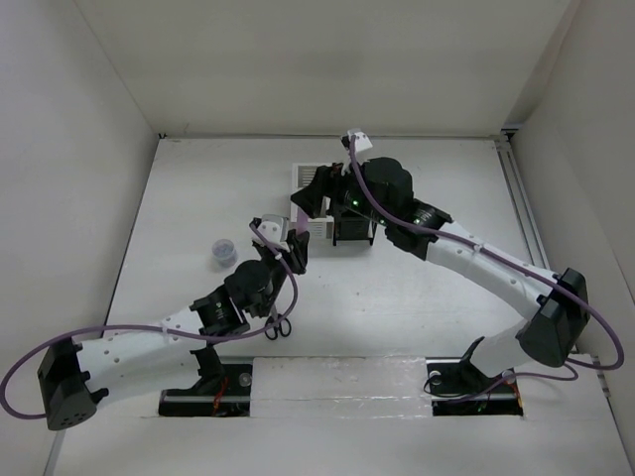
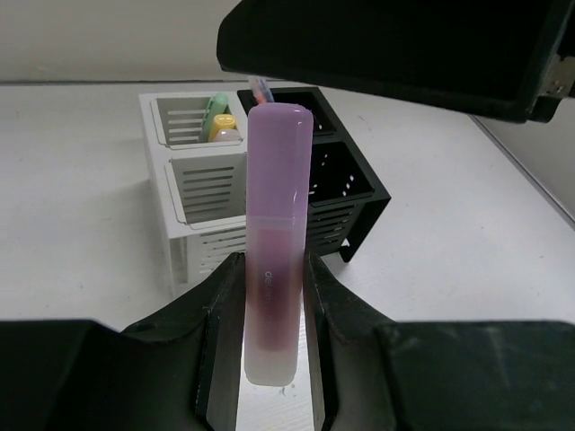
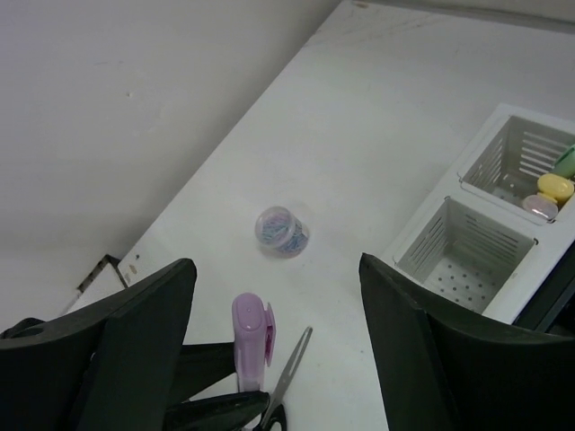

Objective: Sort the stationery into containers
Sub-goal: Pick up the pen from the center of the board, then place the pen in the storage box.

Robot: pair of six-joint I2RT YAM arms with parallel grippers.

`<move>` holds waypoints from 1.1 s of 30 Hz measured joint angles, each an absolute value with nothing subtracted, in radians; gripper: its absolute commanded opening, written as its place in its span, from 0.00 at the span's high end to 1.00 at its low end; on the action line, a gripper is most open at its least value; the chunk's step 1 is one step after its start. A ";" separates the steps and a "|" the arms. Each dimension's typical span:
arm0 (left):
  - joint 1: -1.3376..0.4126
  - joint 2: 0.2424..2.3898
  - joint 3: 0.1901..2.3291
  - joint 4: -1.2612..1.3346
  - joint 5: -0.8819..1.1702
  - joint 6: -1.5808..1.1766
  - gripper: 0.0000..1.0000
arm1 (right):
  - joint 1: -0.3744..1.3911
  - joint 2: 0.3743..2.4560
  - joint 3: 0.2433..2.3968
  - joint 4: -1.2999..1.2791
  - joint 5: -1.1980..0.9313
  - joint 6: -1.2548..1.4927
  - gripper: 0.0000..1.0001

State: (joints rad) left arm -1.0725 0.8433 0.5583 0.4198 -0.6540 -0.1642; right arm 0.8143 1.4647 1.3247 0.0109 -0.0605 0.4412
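My left gripper (image 2: 277, 269) is shut on a chunky pale purple highlighter (image 2: 278, 206), held upright just in front of the containers. The white container (image 2: 193, 193) has green and yellow highlighters (image 2: 218, 117) in its far compartment, and its near compartment looks empty. The black container (image 2: 346, 193) stands against its right side. My right gripper (image 3: 277, 269) hangs open above the containers, with nothing between its fingers. Looking down, it sees the held highlighter (image 3: 252, 341), black-handled scissors (image 3: 289, 377) and a small translucent bluish round piece (image 3: 281, 231) on the table.
In the top view the round piece (image 1: 223, 251) lies left of my left gripper (image 1: 290, 248), and the scissors (image 1: 278, 322) lie beside the left forearm. White walls enclose the table on three sides. My right gripper (image 1: 316, 193) overhangs the white container (image 1: 308, 177).
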 measured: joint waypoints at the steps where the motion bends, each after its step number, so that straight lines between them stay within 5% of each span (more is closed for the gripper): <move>1: -1.073 0.849 0.558 0.423 -0.657 -0.159 1.00 | 0.815 1.465 1.319 0.006 -0.062 0.441 0.23; 14: -1.073 0.868 0.582 0.495 -0.697 -0.085 1.00 | 0.836 1.467 1.285 0.016 -0.115 0.450 0.35; 18: -1.073 0.874 0.590 0.519 -0.696 -0.071 1.00 | 0.839 1.467 1.276 0.042 -0.145 0.466 0.76; 22: -1.071 0.886 0.592 0.537 -0.695 -0.060 1.00 | 0.839 1.467 1.261 0.089 -0.170 0.477 0.76; 25: -1.070 0.886 0.592 0.539 -0.698 -0.059 1.00 | 0.838 1.473 1.253 0.123 -0.187 0.479 1.00; 27: -1.067 0.883 0.592 0.539 -0.709 -0.060 0.98 | 0.838 1.486 1.253 0.150 -0.200 0.479 1.00; 28: -1.065 0.883 0.592 0.538 -0.717 -0.060 0.82 | 0.838 1.492 1.253 0.164 -0.208 0.476 1.00; 29: -1.065 0.881 0.592 0.534 -0.726 -0.062 0.30 | 0.838 1.498 1.253 0.176 -0.215 0.470 1.00; 30: -1.065 0.879 0.592 0.525 -0.739 -0.063 0.00 | 0.838 1.503 1.253 0.190 -0.222 0.463 1.00; 33: -1.074 0.873 0.609 0.477 -0.767 -0.111 0.00 | 0.836 1.520 1.251 0.257 -0.237 0.408 1.00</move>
